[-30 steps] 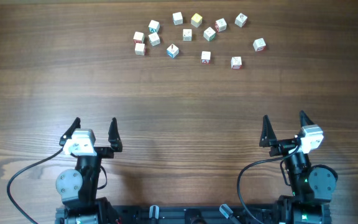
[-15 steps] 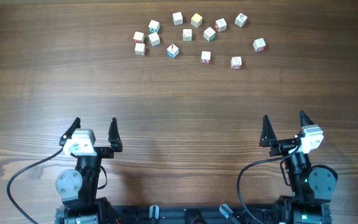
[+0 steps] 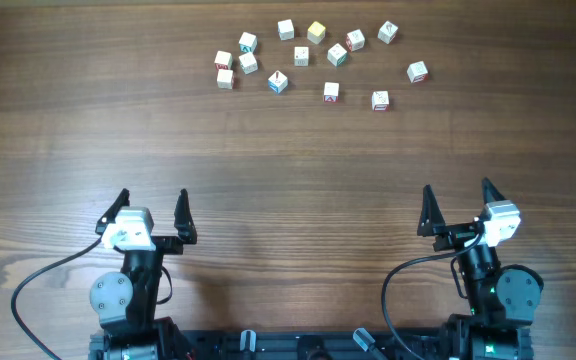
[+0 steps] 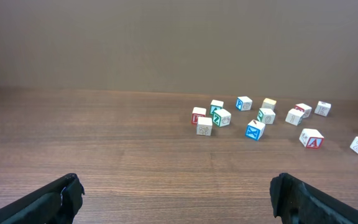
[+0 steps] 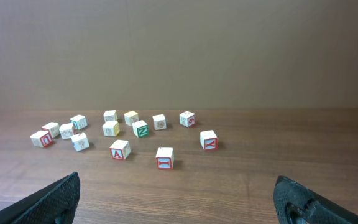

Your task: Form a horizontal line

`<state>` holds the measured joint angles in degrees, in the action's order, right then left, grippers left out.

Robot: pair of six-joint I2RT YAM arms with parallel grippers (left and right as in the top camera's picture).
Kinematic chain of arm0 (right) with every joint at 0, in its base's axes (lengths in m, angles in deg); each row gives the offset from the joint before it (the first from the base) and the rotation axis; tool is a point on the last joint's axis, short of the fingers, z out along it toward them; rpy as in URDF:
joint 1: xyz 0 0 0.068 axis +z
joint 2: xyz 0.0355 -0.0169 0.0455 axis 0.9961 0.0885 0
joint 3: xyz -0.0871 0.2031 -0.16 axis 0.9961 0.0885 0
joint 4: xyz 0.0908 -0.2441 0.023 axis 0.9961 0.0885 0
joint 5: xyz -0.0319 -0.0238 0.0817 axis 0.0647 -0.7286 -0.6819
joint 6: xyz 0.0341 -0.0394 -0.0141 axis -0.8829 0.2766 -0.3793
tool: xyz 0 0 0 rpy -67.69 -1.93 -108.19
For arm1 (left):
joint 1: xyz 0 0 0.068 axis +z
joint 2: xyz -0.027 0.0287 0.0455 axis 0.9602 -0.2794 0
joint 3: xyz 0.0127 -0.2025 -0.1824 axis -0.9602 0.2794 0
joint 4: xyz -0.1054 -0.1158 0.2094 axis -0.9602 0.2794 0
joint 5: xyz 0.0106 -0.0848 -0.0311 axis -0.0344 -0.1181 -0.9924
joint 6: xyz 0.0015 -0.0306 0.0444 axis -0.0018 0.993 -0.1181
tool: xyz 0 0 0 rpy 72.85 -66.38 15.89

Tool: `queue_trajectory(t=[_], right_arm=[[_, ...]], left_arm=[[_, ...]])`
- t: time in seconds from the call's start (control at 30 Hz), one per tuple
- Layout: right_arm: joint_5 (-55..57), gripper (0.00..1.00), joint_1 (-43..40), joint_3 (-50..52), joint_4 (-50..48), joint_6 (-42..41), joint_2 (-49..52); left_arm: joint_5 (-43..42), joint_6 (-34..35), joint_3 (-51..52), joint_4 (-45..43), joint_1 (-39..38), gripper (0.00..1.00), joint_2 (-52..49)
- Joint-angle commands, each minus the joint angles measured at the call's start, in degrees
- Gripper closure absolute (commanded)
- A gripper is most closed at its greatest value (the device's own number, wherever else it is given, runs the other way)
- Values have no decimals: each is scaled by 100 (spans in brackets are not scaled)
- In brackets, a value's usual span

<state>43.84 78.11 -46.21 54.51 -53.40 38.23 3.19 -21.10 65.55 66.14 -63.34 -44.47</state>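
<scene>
Several small whitish cubes with red, green or blue face marks lie loose and scattered at the far side of the wooden table [image 3: 288, 170]. They run from a red-marked cube [image 3: 224, 61] on the left to another [image 3: 417, 71] on the right, with a yellowish cube [image 3: 316, 32] among them. No horizontal line of four touching cubes shows in any view. My left gripper [image 3: 152, 200] is open and empty near the front edge, far from the cubes. My right gripper [image 3: 458, 195] is also open and empty. The cubes also show in the left wrist view [image 4: 253, 129] and the right wrist view [image 5: 165, 157].
Bare wood lies between the grippers and the cubes. A plain brown wall [image 5: 179, 50] stands behind the table. The two arm bases and their cables sit at the front edge.
</scene>
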Motion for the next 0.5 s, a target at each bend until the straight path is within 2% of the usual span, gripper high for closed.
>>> queue_trajectory(t=[0.0,0.07,0.17,0.3,0.47], right_arm=[[79,0,-28,7,-13,-68,-50],[79,0,-28,7,-13,-68,-50],[79,0,-28,7,-13,-66,-50],[79,0,-28,7,-13,-66,-50],[79,0,-28,7,-13,-68,-50]], left_arm=[[341,-63,55,-251,-33,0,57],[-352,81,55,-975,-44,0,55],[-977,160,-160,-1102,-44,0,33],[-994,570,-702,-909,-44,0,-243],[-1217,636,-1919,-874,-44,0,-1423]])
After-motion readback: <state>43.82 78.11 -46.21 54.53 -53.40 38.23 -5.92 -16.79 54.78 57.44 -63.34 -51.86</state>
